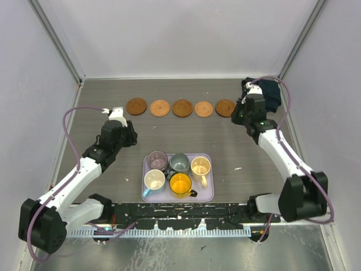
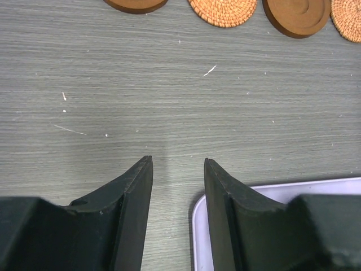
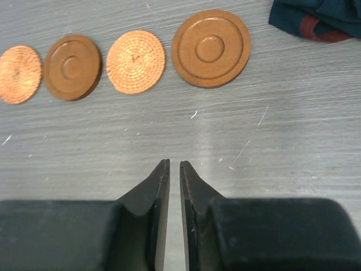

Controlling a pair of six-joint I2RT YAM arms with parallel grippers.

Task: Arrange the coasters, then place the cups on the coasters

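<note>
Hovering left gripper: jaws apart, with only bare table showing between them. It hangs by the far left corner of the lavender tray, whose rounded corner shows at the lower right of the left wrist view.
Coasters: five in one line across the far part of the table, side by side with small gaps, well apart from the tray.
First coaster: dark brown smooth disc at the left end of the line.
Second coaster: lighter orange, woven.
Third coaster: dark brown and smooth, with a ring groove.
Fourth coaster: lighter orange, woven.
Fifth coaster: brown, smooth and ringed, at the right end of the line.
Tray: near the middle of the table, between the two arms, carrying all five mugs upright.
Back row on tray: purple-grey mug, grey-teal mug, cream-beige mug.
Front row on tray: cream-and-blue mug, yellow-orange mug.
Right gripper: jaws almost together, with a thin slit between them and nothing in it. It is over bare table on the near side of the fifth coaster.
Dark blue cloth: bunched in the far right corner, just right of the fifth coaster.
</note>
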